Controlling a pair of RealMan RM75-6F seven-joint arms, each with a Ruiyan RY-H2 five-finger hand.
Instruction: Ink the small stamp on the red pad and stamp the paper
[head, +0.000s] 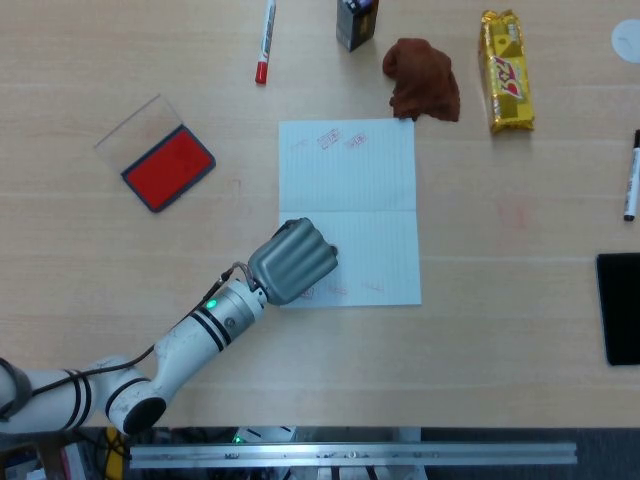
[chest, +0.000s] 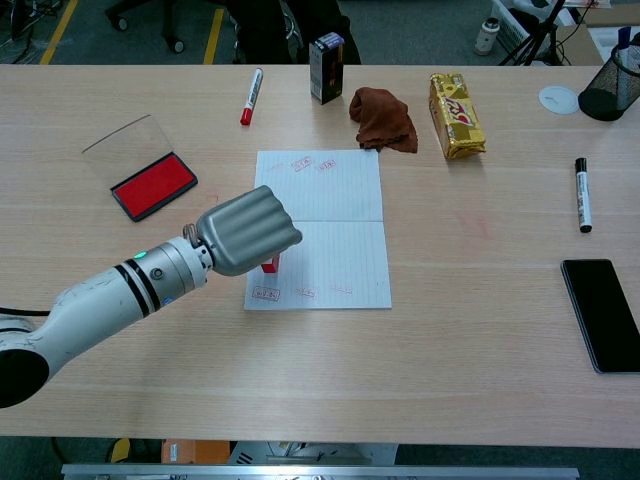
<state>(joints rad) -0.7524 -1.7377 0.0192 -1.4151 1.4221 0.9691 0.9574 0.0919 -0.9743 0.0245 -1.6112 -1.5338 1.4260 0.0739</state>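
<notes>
My left hand (head: 291, 262) (chest: 246, 230) hangs over the lower left part of the white lined paper (head: 365, 190) (chest: 340, 215), fingers curled around a small red stamp (chest: 270, 265) whose lower end shows beneath the fist in the chest view. The stamp is raised a little off the sheet. Red stamp marks (head: 340, 140) (chest: 312, 164) lie near the paper's top edge and along its bottom edge (chest: 300, 293). The red ink pad (head: 168, 167) (chest: 152, 184) sits open at the left with its clear lid tipped back. My right hand is not in either view.
A red marker (head: 265, 40), a dark box (head: 355, 22), a brown cloth (head: 423, 78) and a yellow snack bar (head: 505, 70) lie along the far side. A black marker (head: 630, 175) and a black phone (head: 620, 305) are at the right.
</notes>
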